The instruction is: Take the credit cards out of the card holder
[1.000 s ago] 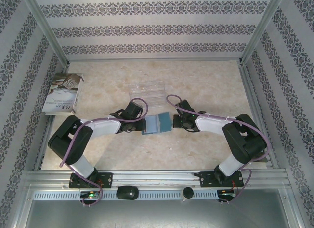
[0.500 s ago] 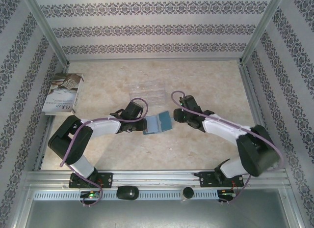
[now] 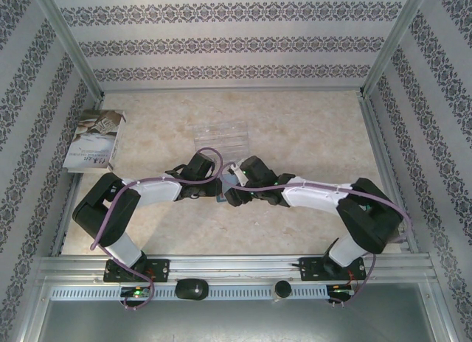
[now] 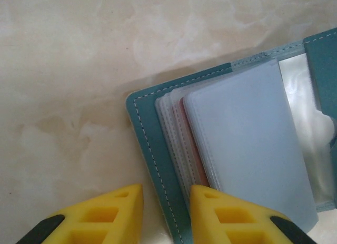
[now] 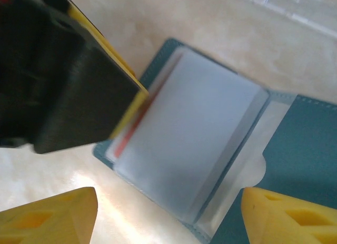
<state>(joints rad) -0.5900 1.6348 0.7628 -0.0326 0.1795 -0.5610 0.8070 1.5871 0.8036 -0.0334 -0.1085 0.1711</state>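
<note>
1. The left arm (image 3: 158,189) is lying low, its forearm pointing toward 3 o'clock.
2. The left gripper (image 4: 166,215) is holding its jaws narrowly parted.
3. The right arm (image 3: 313,194) is pointing toward 9 o'clock.
4. The right gripper (image 5: 168,217) is holding its jaws wide apart, nose to nose with the left gripper.

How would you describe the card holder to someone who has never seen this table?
On the beige marbled table, look at the middle, where the left gripper and the right gripper meet. The card holder lies open there, just nearer than a clear plastic tray. It alone is teal with pale stitching, holding frosted sleeves.
</note>
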